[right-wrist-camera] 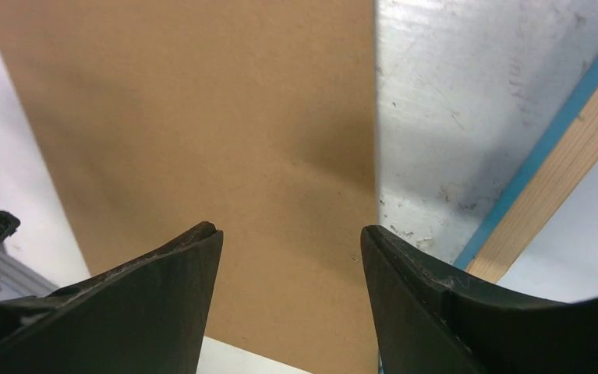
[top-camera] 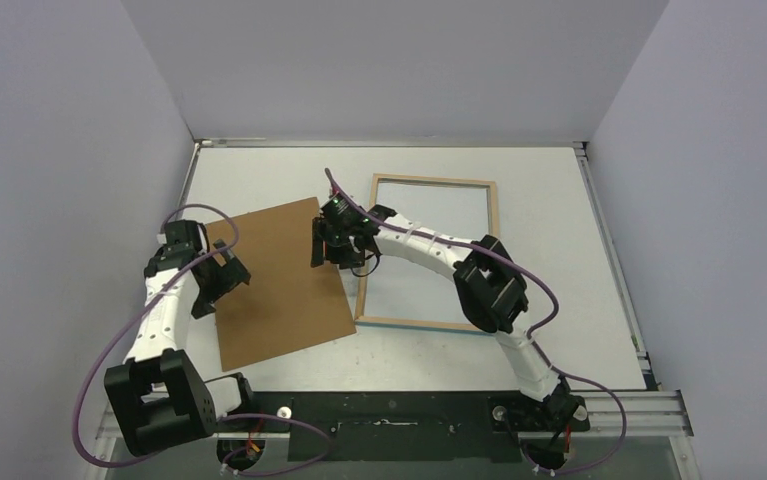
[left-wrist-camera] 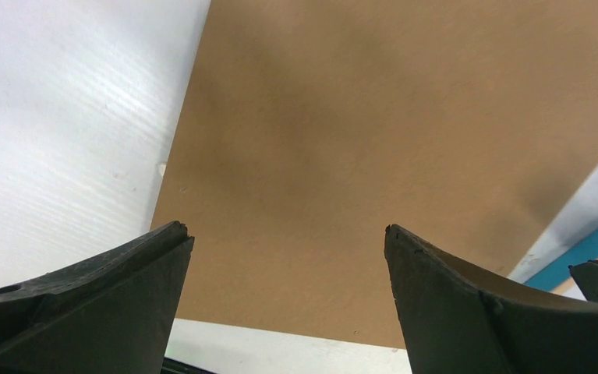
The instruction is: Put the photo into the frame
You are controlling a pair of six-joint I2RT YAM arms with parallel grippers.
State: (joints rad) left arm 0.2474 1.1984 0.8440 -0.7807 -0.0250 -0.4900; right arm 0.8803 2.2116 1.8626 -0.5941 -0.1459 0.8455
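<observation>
- Left gripper (top-camera: pixel 227 283): it hangs over the left part of the backing board (top-camera: pixel 279 300). In your left wrist view its fingers (left-wrist-camera: pixel 93 304) stand wide apart and nothing is between them, so it holds nothing.
- Right gripper (top-camera: pixel 331 250): it is poised over the board's right edge, on the side nearest the frame (top-camera: pixel 434 180). Its jaws are parted and empty. They look somewhat narrower than the left pair's, and both frame bare board (right-wrist-camera: pixel 202 117).
- Frame: it lies flat on the table (top-camera: pixel 559 200), right of centre, with its wood-coloured back up and the turquoise front showing only as a thin line along the edge (right-wrist-camera: pixel 568 179). You may judge that this back-up pose leaves the opening ready to take the print.
- Board: it lies flat and skewed just beside the frame. With an arm over each side of it, you may judge that lifting or sliding it is the step in hand.
- Photo: you cannot see it in any view. It may lie beneath the board, but that is a guess.
- Hard to make out: whether the board's near right corner touches the frame, whether a clear pane sits in the opening, and the frame's middle, which the right arm crosses. Each wrist view cuts off all but a strip of the frame (left-wrist-camera: pixel 584 249).
</observation>
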